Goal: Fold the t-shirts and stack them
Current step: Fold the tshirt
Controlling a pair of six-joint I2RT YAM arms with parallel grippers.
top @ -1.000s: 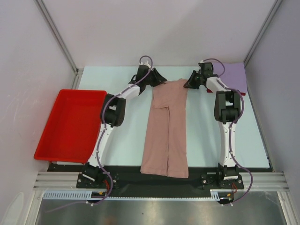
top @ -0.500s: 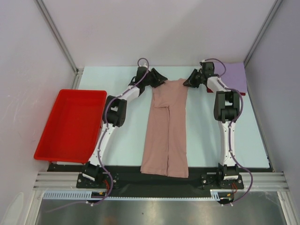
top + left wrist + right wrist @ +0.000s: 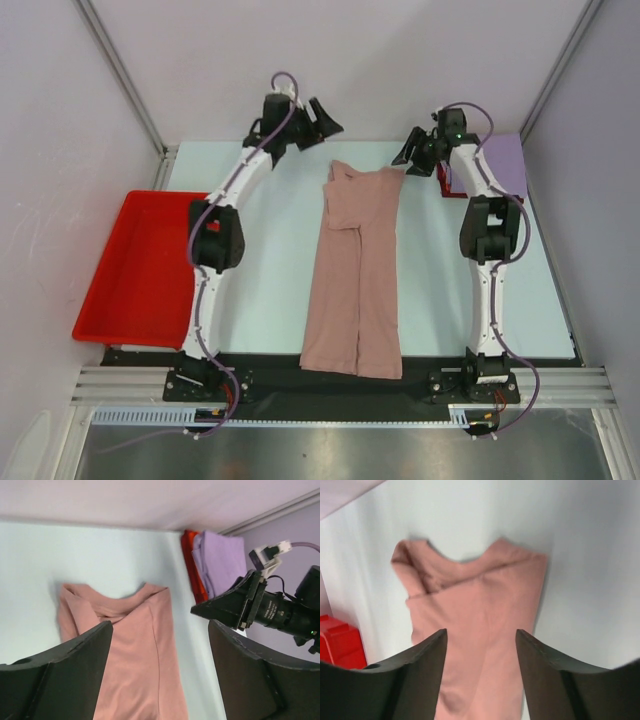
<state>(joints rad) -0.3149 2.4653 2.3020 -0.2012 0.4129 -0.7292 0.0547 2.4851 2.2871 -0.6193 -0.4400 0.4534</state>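
Note:
A dusty-pink t-shirt (image 3: 355,280) lies folded into a long strip down the middle of the table, collar at the far end. My left gripper (image 3: 323,115) hangs open above the table, left of the collar and apart from it. My right gripper (image 3: 405,156) stands open just right of the collar, holding nothing. Both wrist views look down on the collar end (image 3: 132,640) (image 3: 480,605) between open jaws (image 3: 160,630) (image 3: 481,632). A folded lavender t-shirt (image 3: 503,165) rests on a folded red one (image 3: 191,562) at the far right corner.
A red plastic tray (image 3: 145,265) sits on the table's left side; its corner (image 3: 339,642) shows in the right wrist view. White walls and metal frame posts (image 3: 120,75) close in the far side. The right arm's finger (image 3: 225,605) crosses the left wrist view.
Both grippers opened and let go of the pink shirt's collar end. The left arm lifted and swung back to the left; the right one drew back slightly. The shirt stays flat.

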